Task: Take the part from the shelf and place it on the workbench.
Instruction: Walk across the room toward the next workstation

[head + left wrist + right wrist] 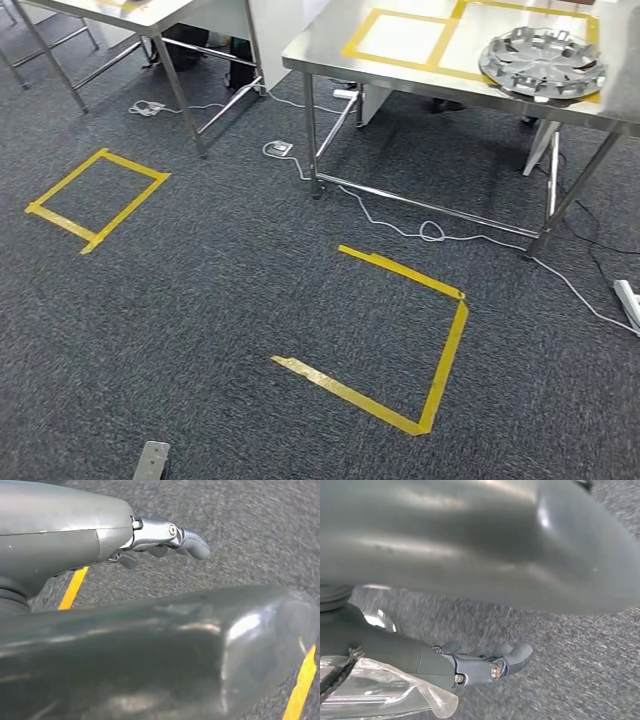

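Table (392, 60): brushed steel, dull sheen. Wheel cover (542, 62): silvery, glossy. Floor (226, 280): dark grey carpet, rough, matt; yellow tape (445, 350) smooth. Left hand (162, 535): smooth grey shell, polished metal.

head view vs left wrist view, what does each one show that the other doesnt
Only the head view shows the steel workbench with yellow tape squares on top and a silver wheel cover lying on it, a second table, white cables across the floor, and the whole outlines of the floor tape squares. Only the left wrist view shows the left hand, fingers extended over the floor and holding nothing. Both share dark grey carpet marked with yellow tape.
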### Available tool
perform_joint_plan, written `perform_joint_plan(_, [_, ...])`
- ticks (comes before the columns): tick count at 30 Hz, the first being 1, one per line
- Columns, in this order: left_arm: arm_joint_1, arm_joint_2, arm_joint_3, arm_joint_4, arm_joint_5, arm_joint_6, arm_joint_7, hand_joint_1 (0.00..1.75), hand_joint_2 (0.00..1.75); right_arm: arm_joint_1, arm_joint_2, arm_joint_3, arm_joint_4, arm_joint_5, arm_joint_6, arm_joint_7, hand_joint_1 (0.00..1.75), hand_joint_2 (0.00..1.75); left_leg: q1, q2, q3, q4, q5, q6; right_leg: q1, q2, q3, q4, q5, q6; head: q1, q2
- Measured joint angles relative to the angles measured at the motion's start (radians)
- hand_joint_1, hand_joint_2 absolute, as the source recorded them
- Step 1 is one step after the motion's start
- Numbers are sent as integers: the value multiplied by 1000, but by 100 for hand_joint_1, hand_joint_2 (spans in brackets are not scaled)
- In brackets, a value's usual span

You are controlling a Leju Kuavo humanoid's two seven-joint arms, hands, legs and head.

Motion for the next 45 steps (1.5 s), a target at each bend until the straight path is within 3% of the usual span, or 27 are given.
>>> perform_joint_plan(1, [1,0,0,0,0,0,0,0,0,0,0,0,0,0,0,0,0,0,1,4,-14,40,-11,-2,1,-15,-1,0,0,0,0,0])
perform_joint_plan(2, [2,0,0,0,1,-1,0,0,0,0,0,0,0,0,0,0,0,0,2,6,-9,43,-3,-2,1,-29,-1,0,-1,1,0,0])
perform_joint_plan(4, [4,1,1,0,1,-2,0,0,0,-2,1,0,0,2,-2,2,0,0,1,24,55,-66,57,3,2,-54,2,0,-4,4,-1,0])
perform_joint_plan(6, [1,2,1,0,2,-2,0,0,0,-4,2,1,0,3,-5,4,0,0,-6,66,125,-197,99,15,8,-76,3,2,-10,11,0,0])
perform_joint_plan(8, [0,1,1,0,2,-3,0,0,0,-6,3,1,0,4,-6,4,0,0,-13,83,145,-243,100,27,13,-96,2,3,-17,20,1,0])
perform_joint_plan(10, [4,1,1,0,2,-3,-1,0,0,-10,3,2,0,6,-7,5,0,0,-13,63,141,-248,104,39,12,-107,7,4,-22,30,2,0])
perform_joint_plan(12, [5,0,2,0,3,-4,-1,0,0,-11,3,5,0,7,-7,5,0,0,-9,44,139,-255,112,52,8,-67,-7,43,-53,40,6,0])
perform_joint_plan(14, [1,0,3,0,3,-4,-1,0,0,-9,3,7,0,10,-8,5,0,0,-7,21,134,-257,118,60,4,-8,-67,168,-118,46,11,0])
perform_joint_plan(16, [0,0,6,0,3,-5,-2,0,0,-6,3,8,0,13,-10,5,0,0,-8,-5,130,-255,120,63,2,13,-133,294,-158,48,12,0])
perform_joint_plan(17, [1,0,8,0,3,-5,-2,0,0,-6,3,8,0,13,-11,5,0,0,-8,-19,130,-254,120,63,2,15,-145,308,-148,49,12,0])
perform_joint_plan(19, [2,-1,10,0,2,-5,-2,0,0,-6,3,8,0,14,-12,4,0,0,-7,-47,132,-251,120,61,-1,28,-114,215,-73,47,12,0])
perform_joint_plan(21, [0,-1,11,0,2,-5,-2,0,0,-6,3,8,0,15,-12,4,0,0,-8,-75,129,-245,119,54,-8,79,-59,80,-10,44,12,0])
perform_joint_plan(23, [-2,-1,11,0,2,-5,-2,0,0,-6,3,8,0,15,-12,4,0,0,-7,-99,119,-240,121,40,-11,111,-35,27,-1,39,11,0])
perform_joint_plan(25, [1,0,12,0,2,-5,-2,0,0,-6,4,9,0,15,-13,4,0,0,-2,-120,109,-238,126,25,-9,92,-30,23,2,30,11,0])
perform_joint_plan(27, [5,0,14,0,2,-4,-2,0,0,-6,5,9,0,15,-14,3,0,0,-2,-90,91,-206,105,15,-11,63,-26,17,8,19,7,0])
perform_joint_plan(29, [2,-1,15,0,2,-5,-2,0,0,-3,6,9,0,16,-14,3,0,0,-3,-28,42,-98,42,7,-10,29,-24,13,9,13,0,0])
perform_joint_plan(30, [0,-2,15,0,2,-5,-2,0,0,-2,6,9,0,16,-14,3,0,0,-2,-10,11,-29,10,2,-9,12,-25,14,7,12,-4,0])
perform_joint_plan(31, [-1,-2,15,0,2,-5,-2,0,0,-1,5,9,0,16,-14,3,0,0,0,-1,-12,25,-10,-1,-7,-5,-25,14,6,11,-3,0])
perform_joint_plan(32, [-1,-2,15,0,2,-5,-2,0,0,-1,5,9,0,16,-14,3,0,0,2,4,-20,48,-11,-3,-7,-21,-24,14,5,11,-4,0])
perform_joint_plan(33, [1,-2,16,0,1,-5,-2,0,0,-1,5,9,0,16,-14,3,0,0,4,8,-7,30,7,-4,-7,-34,-23,14,3,12,-4,0])
perform_joint_plan(34, [2,-1,16,0,1,-5,-2,0,0,-2,6,9,0,17,-14,3,0,0,5,17,24,-25,40,-4,-7,-47,-20,14,1,14,-4,0])
perform_joint_plan(36, [1,-1,17,0,0,-6,-2,0,0,-3,6,9,0,18,-14,3,0,0,1,65,98,-162,91,2,-3,-71,-15,16,-6,22,-5,0])
perform_joint_plan(38, [-2,-1,17,0,-1,-6,-2,0,0,-5,5,9,-1,19,-14,3,0,0,-6,97,129,-227,101,14,4,-90,-14,16,-14,32,-3,0])
perform_joint_plan(40, [0,-2,17,0,-3,-6,-2,0,0,-7,5,9,-1,21,-14,2,0,0,-9,78,126,-229,99,28,5,-107,-4,14,-19,42,-1,0])
perform_joint_plan(42, [2,-3,18,0,-5,-6,-2,0,0,-8,6,9,-1,24,-14,1,0,0,-8,56,125,-233,104,41,1,-74,-8,35,-41,53,2,0])
perform_joint_plan(44, [0,-3,18,0,-7,-6,-2,0,0,-7,5,10,-1,26,-14,0,0,0,-5,32,123,-236,109,52,-2,-12,-58,139,-101,57,7,0])
perform_joint_plan(45, [-2,-2,19,0,-8,-6,-2,0,0,-6,5,10,-1,27,-14,-1,0,0,-6,19,121,-236,110,55,-2,5,-95,215,-133,56,8,0])
